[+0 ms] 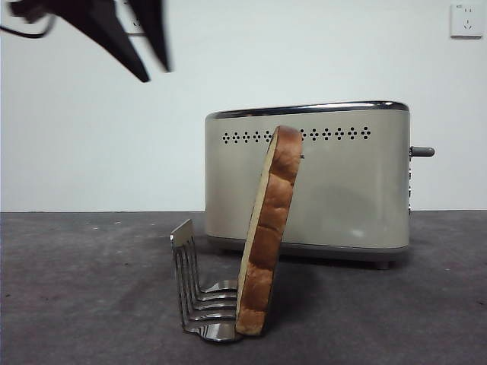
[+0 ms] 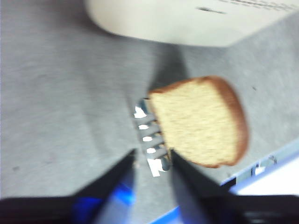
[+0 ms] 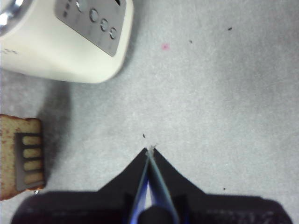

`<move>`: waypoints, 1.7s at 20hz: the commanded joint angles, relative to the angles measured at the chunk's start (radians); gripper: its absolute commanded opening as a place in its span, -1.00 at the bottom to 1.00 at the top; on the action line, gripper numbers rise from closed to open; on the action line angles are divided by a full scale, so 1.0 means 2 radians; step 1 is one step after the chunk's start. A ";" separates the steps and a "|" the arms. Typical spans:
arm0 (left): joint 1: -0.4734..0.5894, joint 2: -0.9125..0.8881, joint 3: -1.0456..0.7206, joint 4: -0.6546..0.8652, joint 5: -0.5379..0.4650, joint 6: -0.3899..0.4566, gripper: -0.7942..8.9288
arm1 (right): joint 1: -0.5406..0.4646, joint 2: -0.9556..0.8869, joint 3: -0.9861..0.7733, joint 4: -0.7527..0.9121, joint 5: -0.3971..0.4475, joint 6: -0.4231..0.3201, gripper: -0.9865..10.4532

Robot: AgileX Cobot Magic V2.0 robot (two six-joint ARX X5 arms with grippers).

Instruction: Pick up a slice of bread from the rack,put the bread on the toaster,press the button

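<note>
While my arms hang above the grey tabletop [image 1: 76, 289], the large cream-beige boxy toaster [image 1: 335, 190] with its chrome top rim is my landmark, standing upright with its row of small vent holes facing the front camera. In front of the toaster, leaning to the right with its domed top highest, stands the thick brown-crusted slice of bread [image 1: 266, 243], its lower edge seated at one end of the small shiny steel wire rack [image 1: 199, 296]. My left end effector [image 2: 152, 158] hovers above that rack, well clear of the slice, its two black jaws spread apart and holding nothing. My right end effector [image 3: 149, 151] hangs over bare tabletop off the toaster's control-panel end, jaws pressed together, empty. Smallest, the short dark-grey cylindrical button [image 1: 422, 151] sticks out from the toaster's narrow side, untouched.
</note>
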 commanded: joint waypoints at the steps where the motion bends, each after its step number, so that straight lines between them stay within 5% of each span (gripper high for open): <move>1: -0.022 0.046 0.044 -0.019 -0.003 -0.005 0.14 | 0.000 0.008 0.002 0.003 0.000 -0.015 -0.82; 7: -0.067 0.152 0.143 -0.059 -0.003 -0.002 0.21 | 0.000 0.012 0.002 0.015 0.001 -0.015 -0.82; 15: -0.097 0.239 0.149 -0.038 -0.002 -0.007 0.21 | 0.000 0.012 0.002 0.015 0.002 -0.019 -0.82; 21: -0.098 0.249 0.149 -0.053 -0.028 0.000 0.18 | 0.000 0.012 0.002 0.015 0.002 -0.019 -0.82; 25: -0.093 0.249 0.149 -0.081 -0.044 0.013 -0.07 | 0.000 0.012 0.002 0.015 0.004 -0.027 -0.82; 34: -0.093 0.248 0.149 -0.090 -0.046 0.026 -0.07 | 0.000 0.012 0.002 0.015 0.004 -0.027 -0.82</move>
